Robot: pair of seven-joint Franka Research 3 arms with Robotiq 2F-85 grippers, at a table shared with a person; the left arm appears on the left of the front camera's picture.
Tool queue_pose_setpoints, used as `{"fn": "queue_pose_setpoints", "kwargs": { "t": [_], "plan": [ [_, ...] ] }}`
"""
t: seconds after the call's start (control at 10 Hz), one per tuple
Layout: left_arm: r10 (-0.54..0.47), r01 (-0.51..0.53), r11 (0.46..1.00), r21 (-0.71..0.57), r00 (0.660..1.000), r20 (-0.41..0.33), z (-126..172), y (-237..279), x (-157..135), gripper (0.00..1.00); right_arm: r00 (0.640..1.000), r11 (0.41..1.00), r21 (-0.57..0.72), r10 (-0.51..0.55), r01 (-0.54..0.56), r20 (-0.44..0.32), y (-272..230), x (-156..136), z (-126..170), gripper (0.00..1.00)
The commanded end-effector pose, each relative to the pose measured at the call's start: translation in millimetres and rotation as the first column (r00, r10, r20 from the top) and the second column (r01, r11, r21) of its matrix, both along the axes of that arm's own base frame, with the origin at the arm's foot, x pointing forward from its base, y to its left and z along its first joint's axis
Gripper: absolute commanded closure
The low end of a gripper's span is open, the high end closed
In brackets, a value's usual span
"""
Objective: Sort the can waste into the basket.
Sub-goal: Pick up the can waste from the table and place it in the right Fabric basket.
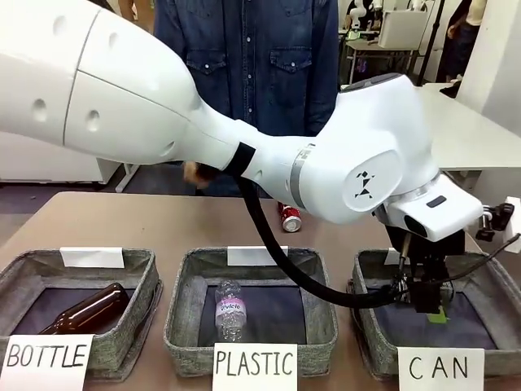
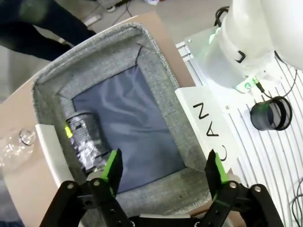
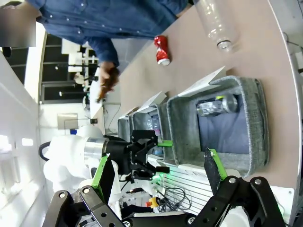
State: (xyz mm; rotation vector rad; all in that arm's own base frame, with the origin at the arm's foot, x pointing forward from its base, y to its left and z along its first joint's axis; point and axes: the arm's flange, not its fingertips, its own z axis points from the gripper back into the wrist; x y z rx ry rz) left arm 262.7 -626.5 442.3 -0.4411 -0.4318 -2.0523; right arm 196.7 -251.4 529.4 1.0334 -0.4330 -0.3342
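The left gripper [image 2: 163, 158] is held spread over the basket [image 2: 161, 85], the black can [image 2: 85, 142] inside at nine o'clock; the right gripper [image 3: 156, 161] is likewise spread.

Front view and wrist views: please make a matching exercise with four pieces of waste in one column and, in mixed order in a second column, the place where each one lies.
Things:
1. brown bottle
2. clear bottle with pink label
3. black and silver can
4. red can

Places:
A. on the bare table, behind the baskets
B. in the CAN basket
C. in the BOTTLE basket
D. in the PLASTIC basket

Pairs: 1-C, 2-D, 3-B, 4-A
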Motion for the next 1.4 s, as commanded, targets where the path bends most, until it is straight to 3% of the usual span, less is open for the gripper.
{"fn": "queue_pose_setpoints", "kwargs": {
  "t": [0.0,0.2,0.4,0.6,0.8,0.9,1.0,1.3],
  "plan": [
    [0.034,-0.034,0.999,0.007,0.999,0.020,6,0,2,0.00,1.000,1.000,0.025,-0.015,0.015,-0.002,2,1,2,0.00],
    [0.060,-0.059,0.997,0.052,0.998,-0.012,20,21,5,0.00,1.000,1.000,0.000,0.000,0.000,0.000,0,0,0,0.00],
    [0.152,-0.146,0.978,0.149,0.988,-0.028,61,94,11,0.00,0.989,0.988,-0.022,0.151,-0.151,-0.009,35,29,0,0.00],
    [0.297,-0.293,0.938,0.185,0.955,0.009,102,187,9,0.00,0.970,0.970,-0.013,0.240,-0.241,-0.046,67,67,-2,0.00],
    [0.424,-0.417,0.889,0.191,0.906,0.005,125,278,-2,0.00,0.945,0.945,-0.033,0.324,-0.325,-0.041,108,103,15,0.00],
    [0.519,-0.514,0.836,0.191,0.854,0.029,135,323,-3,0.00,0.929,0.928,-0.049,0.369,-0.370,-0.031,131,114,24,0.00],
    [0.630,-0.627,0.760,0.171,0.775,0.039,149,374,4,0.00,0.913,0.911,-0.062,0.407,-0.408,-0.031,155,122,31,0.00],
    [0.840,-0.835,0.541,0.103,0.533,-0.098,201,531,35,0.00,0.852,0.851,-0.028,0.524,-0.524,-0.021,231,131,42,0.00]
  ]
}}
